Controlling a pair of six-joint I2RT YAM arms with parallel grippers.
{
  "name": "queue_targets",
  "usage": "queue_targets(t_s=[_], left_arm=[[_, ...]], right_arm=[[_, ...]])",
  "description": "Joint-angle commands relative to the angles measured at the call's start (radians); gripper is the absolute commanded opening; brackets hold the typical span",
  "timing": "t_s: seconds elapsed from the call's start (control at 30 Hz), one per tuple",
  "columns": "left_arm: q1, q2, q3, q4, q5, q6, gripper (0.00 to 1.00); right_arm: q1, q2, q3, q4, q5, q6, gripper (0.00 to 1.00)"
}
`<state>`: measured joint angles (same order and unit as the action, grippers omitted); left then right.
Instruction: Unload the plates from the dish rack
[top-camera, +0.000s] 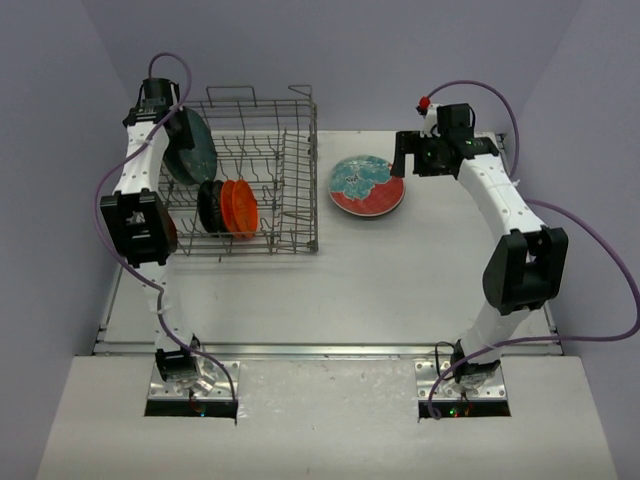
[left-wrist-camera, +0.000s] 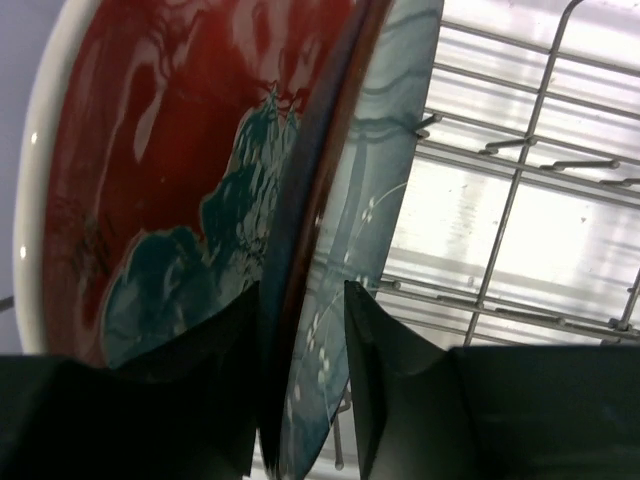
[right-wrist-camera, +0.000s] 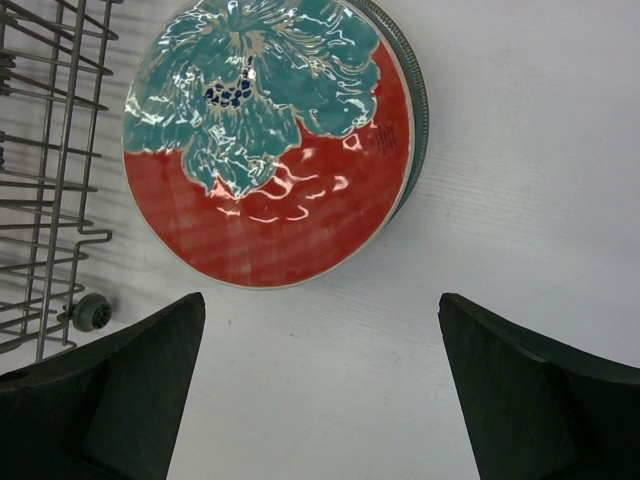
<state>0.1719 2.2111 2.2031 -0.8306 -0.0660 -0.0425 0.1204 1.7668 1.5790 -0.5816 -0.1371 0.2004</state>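
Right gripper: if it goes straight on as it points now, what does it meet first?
Probably the red floral plate, lying flat on the table ahead of the open right gripper. Depth is unclear; it may touch bare table just short of the rim.

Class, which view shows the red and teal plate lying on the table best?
Right wrist: the plate fills much of the frame, pattern clear. The top view shows it small beside the dish rack. The left wrist view misses it.
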Motion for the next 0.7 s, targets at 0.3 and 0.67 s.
queue_targets(t_s=[0.3, 0.67], left_arm=[[-0.065, -0.235, -0.089, 0.236, -0.085, 0.096, 0.00], [-0.234, -0.542, -0.169, 0.490, -0.264, 0.277, 0.00]], right_arm=[[0.001, -0.107, -0.053, 0.072, -0.096, 0.015, 0.99], [0.001, -0.177, -0.080, 0.123, -0.156, 0.009, 0.99]])
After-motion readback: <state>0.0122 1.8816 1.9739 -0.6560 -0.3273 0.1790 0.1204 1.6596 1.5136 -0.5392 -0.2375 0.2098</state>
